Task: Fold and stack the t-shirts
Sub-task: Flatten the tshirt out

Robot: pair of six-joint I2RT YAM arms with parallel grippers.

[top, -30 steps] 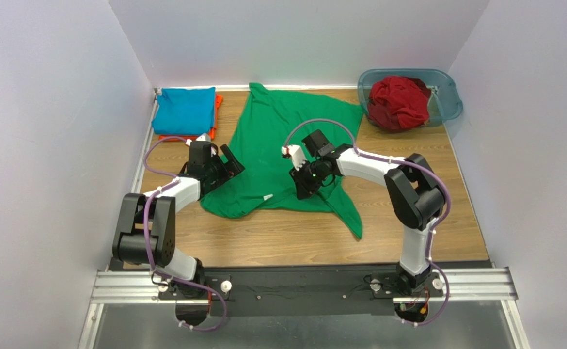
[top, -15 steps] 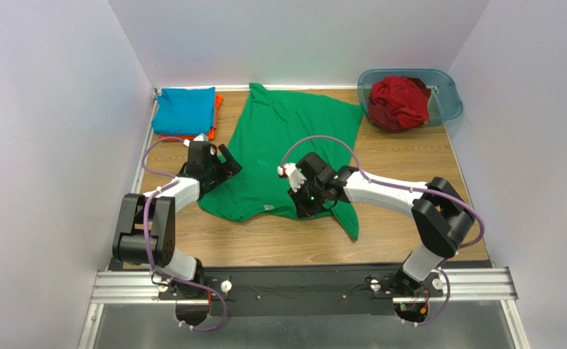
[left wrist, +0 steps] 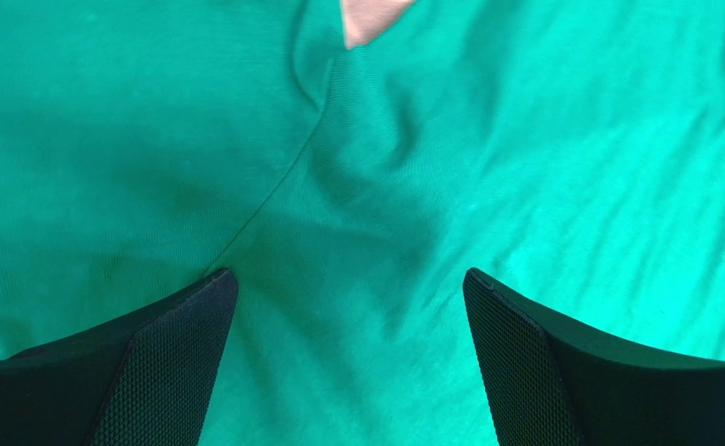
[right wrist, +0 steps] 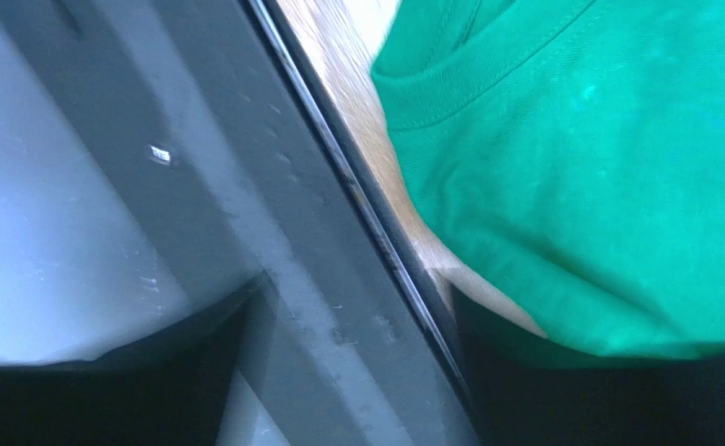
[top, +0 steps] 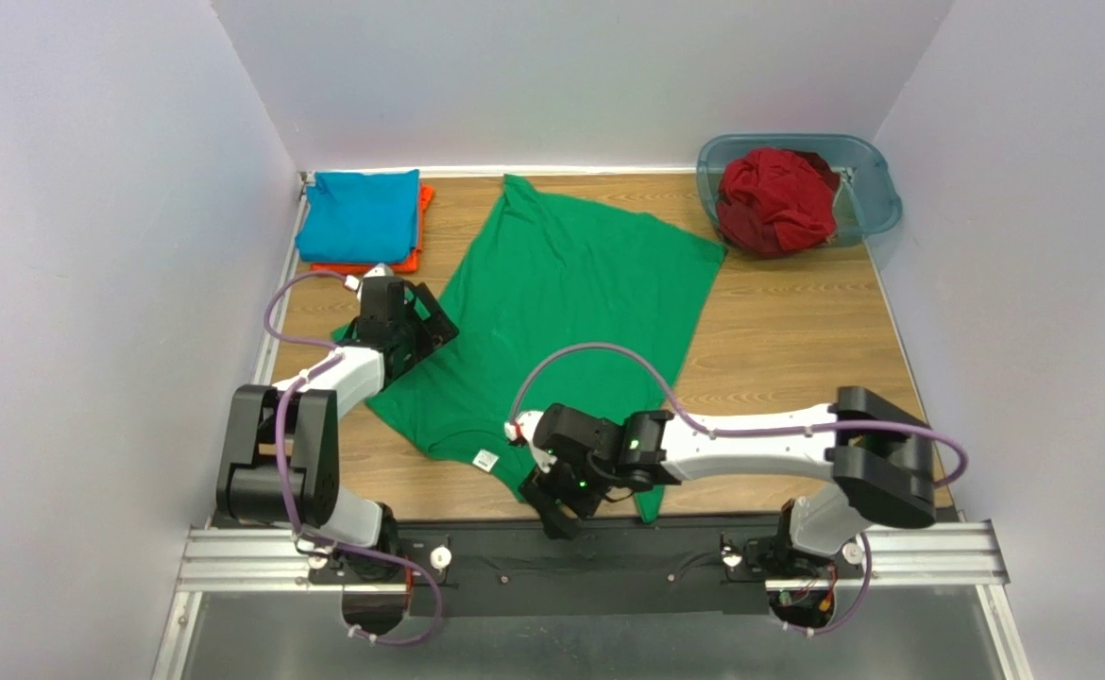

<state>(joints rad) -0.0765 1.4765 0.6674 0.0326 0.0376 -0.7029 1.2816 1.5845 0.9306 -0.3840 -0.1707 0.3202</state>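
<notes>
Green shirt (top: 573, 305) spread slantwise on the wooden surface (top: 800, 340), its white tag (top: 487, 459) at the near hem. Beyond its left sleeve, a folded blue shirt (top: 360, 216) lies on an orange shirt (top: 374, 265). Beyond its right corner, a red shirt (top: 775, 199) is bunched in a plastic tub (top: 871, 177). The left fingers (top: 431, 333) stand at its left edge. The wrist view shows them (left wrist: 199, 316) spread apart over the bare cloth. The right fingers (top: 551, 503) are at the near hem, over the metal rail (top: 232, 556). Only the right wrist view shows these fingers (right wrist: 152, 381) parted, with the hem under one and the rail (right wrist: 320, 232) between them.
</notes>
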